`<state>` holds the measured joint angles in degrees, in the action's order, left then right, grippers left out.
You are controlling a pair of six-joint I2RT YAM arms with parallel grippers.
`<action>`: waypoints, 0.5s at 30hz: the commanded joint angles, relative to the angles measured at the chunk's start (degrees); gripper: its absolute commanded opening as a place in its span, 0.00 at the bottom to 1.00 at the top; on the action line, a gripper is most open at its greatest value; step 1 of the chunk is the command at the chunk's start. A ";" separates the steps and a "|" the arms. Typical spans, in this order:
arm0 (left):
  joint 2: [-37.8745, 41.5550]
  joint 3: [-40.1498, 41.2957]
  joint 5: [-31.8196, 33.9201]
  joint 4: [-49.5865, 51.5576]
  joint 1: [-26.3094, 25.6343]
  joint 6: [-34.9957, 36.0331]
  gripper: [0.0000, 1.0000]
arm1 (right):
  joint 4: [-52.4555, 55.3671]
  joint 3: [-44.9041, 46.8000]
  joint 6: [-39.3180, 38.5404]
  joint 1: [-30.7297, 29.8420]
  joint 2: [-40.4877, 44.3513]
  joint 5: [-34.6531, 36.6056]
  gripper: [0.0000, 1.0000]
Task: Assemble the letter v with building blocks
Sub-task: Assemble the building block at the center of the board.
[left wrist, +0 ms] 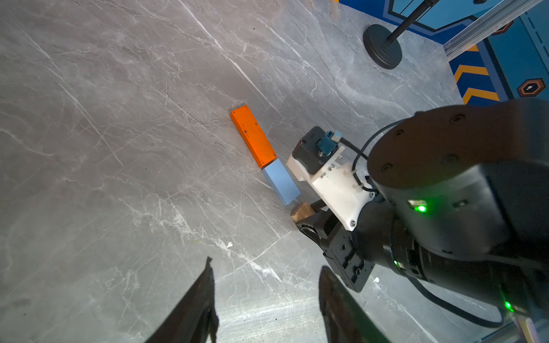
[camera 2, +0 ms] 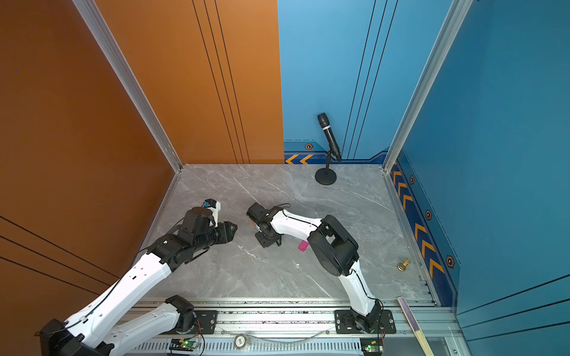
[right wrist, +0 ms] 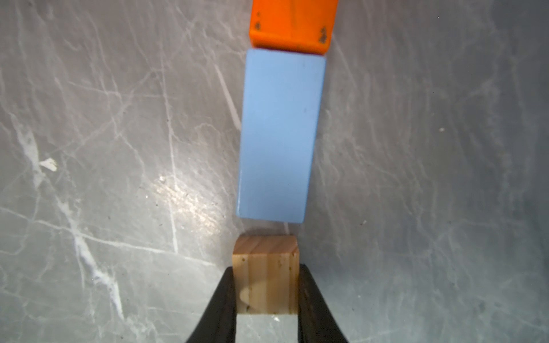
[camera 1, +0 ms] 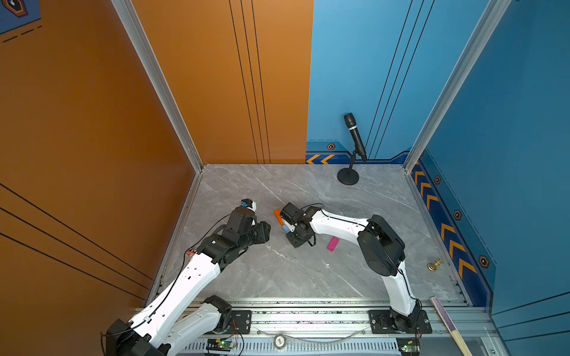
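The right claw [right wrist: 267,268] grips the wood block [right wrist: 265,255] just beside the light blue block [right wrist: 279,133], the left claw [left wrist: 267,264] hangs open, and the round tag [camera 1: 280,340] is unreadable.

The right arm's black wrist [camera 1: 298,231] hides most of the short light-blue rectangular block [camera 1: 287,228], a sliver showing at its nine o'clock.

Grey marble-pattern tabletop [camera 1: 277,277]. On it: long orange rectangular block [left wrist: 253,135] lying flat, end touching shorter light blue rectangular block [left wrist: 281,181], in line. Flat magenta-pink rectangular block [camera 1: 333,243] apart from them. Also small brass knob [camera 1: 434,264] near right edge, round black microphone stand base [camera 1: 348,178] at back.
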<state>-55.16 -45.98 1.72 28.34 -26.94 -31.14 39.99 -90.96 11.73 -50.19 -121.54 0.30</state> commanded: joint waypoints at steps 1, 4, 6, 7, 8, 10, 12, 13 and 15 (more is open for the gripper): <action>0.91 0.78 1.32 1.27 0.60 0.73 0.57 | 1.76 -1.66 1.62 -0.11 -1.64 1.90 0.24; 1.02 0.80 1.49 1.24 0.66 0.84 0.57 | 1.75 -1.92 2.05 -0.15 -1.93 2.27 0.25; 0.93 0.79 1.45 1.22 0.75 0.98 0.57 | 1.76 -1.97 2.21 -0.17 -2.10 2.25 0.25; 0.92 0.80 1.44 1.20 0.75 0.96 0.57 | 1.76 -2.11 2.29 -0.12 -2.20 2.24 0.25; 0.88 0.78 1.45 1.23 0.82 0.91 0.57 | 1.76 -2.14 2.46 -0.13 -2.33 2.29 0.25; 0.88 0.77 1.45 1.27 0.84 0.97 0.57 | 1.75 -2.30 2.51 -0.20 -2.39 2.42 0.25; 0.80 0.87 1.36 1.20 0.89 0.98 0.57 | 1.76 -2.63 2.53 -0.22 -2.51 2.39 0.25; 0.85 0.85 1.36 1.25 0.92 0.92 0.57 | 1.75 -2.69 2.51 -0.16 -2.53 2.47 0.25; 0.77 0.82 1.36 1.19 0.95 0.98 0.57 | 1.76 -2.97 2.57 -0.17 -2.70 2.44 0.25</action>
<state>-55.16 -45.91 1.98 28.49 -26.61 -31.09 40.07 -92.62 13.41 -50.19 -122.65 1.41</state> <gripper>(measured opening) 0.572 0.293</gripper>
